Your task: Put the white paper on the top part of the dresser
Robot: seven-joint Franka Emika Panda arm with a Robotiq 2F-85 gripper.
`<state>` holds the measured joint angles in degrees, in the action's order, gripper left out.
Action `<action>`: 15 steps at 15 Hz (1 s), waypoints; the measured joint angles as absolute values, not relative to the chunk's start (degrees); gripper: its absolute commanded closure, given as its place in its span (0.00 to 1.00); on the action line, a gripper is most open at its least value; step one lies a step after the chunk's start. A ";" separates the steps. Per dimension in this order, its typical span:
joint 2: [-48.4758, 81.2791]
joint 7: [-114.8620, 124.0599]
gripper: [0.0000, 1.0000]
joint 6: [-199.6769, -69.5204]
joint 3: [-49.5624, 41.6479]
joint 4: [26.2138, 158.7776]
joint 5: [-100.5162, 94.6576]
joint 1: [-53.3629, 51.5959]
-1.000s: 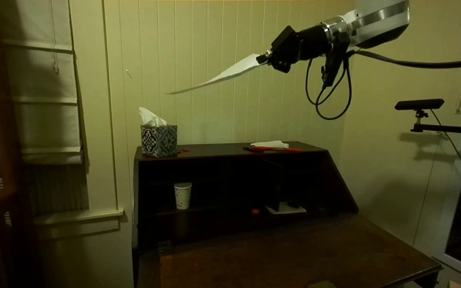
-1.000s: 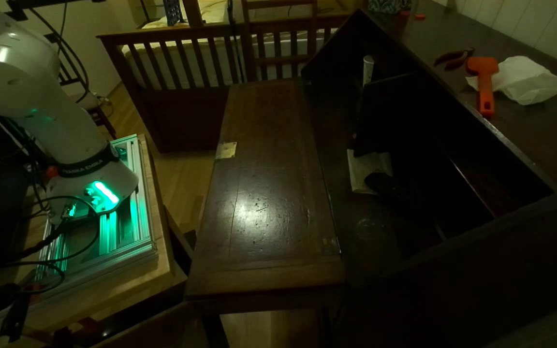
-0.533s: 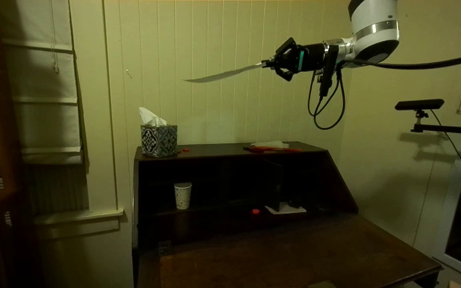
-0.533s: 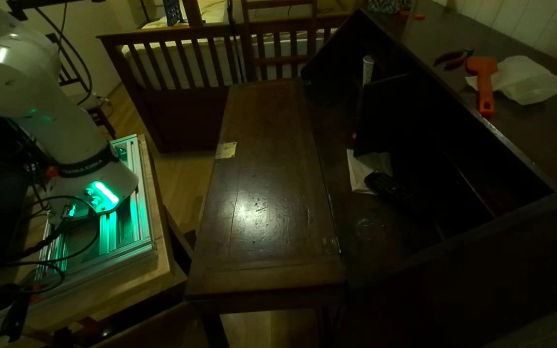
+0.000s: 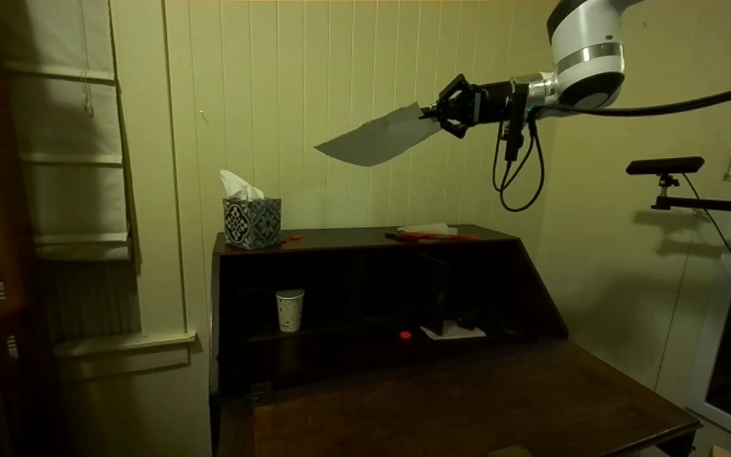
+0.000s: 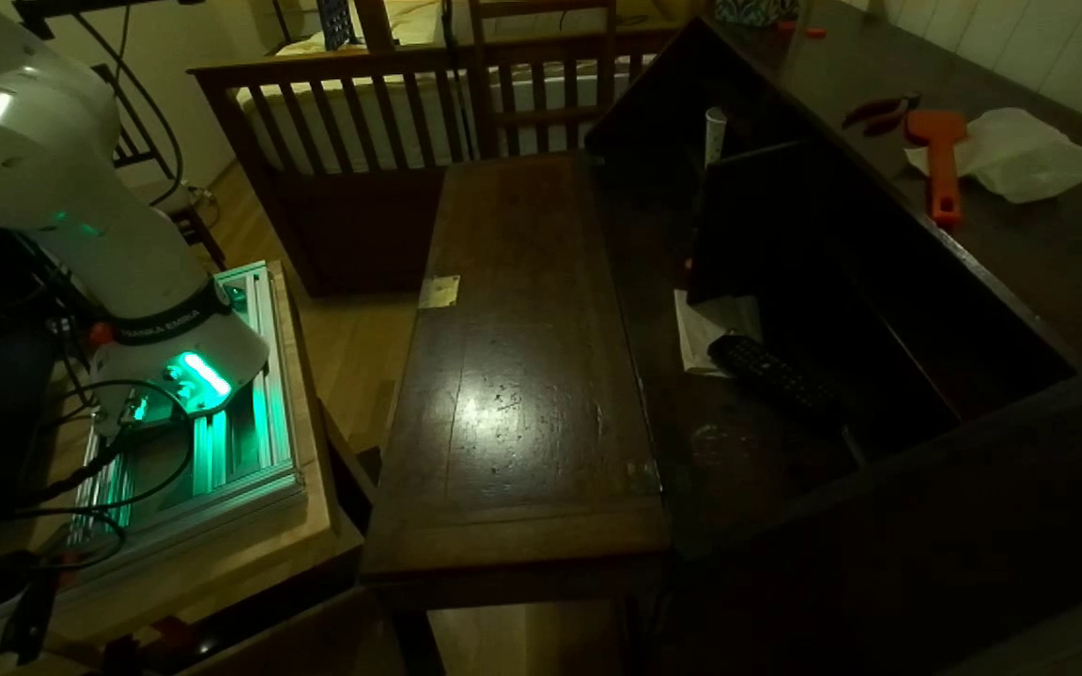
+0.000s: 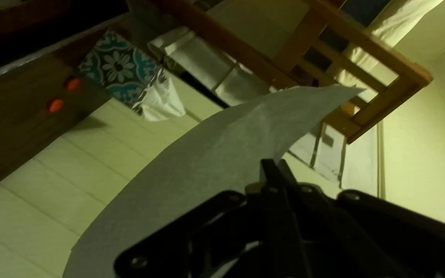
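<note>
Atop the dresser [image 5: 346,238] sit tissue box [image 5: 252,223] and orange tool [image 6: 941,161]

The brand name FRANKA EMIKA [image 6: 162,327], slightly blurred but legible, curved in pale capital letters along the black band [image 6: 177,317] circling the lower part of the white robot arm [image 6: 118,225], seen in an exterior view
</note>
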<state>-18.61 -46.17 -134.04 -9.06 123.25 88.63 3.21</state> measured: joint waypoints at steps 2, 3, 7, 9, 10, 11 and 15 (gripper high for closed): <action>-14.79 -49.94 1.00 -137.25 -9.24 121.59 93.98 4.49; -12.35 -51.67 1.00 -138.01 -9.28 120.37 96.77 4.94; -0.31 -56.05 1.00 -139.09 -8.86 113.24 105.62 5.41; 5.75 -56.53 1.00 -139.95 -8.14 109.18 107.38 5.24; 8.69 -56.70 1.00 -140.97 -7.74 107.17 107.96 5.04; 11.47 -56.71 1.00 -142.19 -7.37 105.19 108.43 4.84; 20.81 -56.68 1.00 -146.44 -6.93 98.65 109.17 3.97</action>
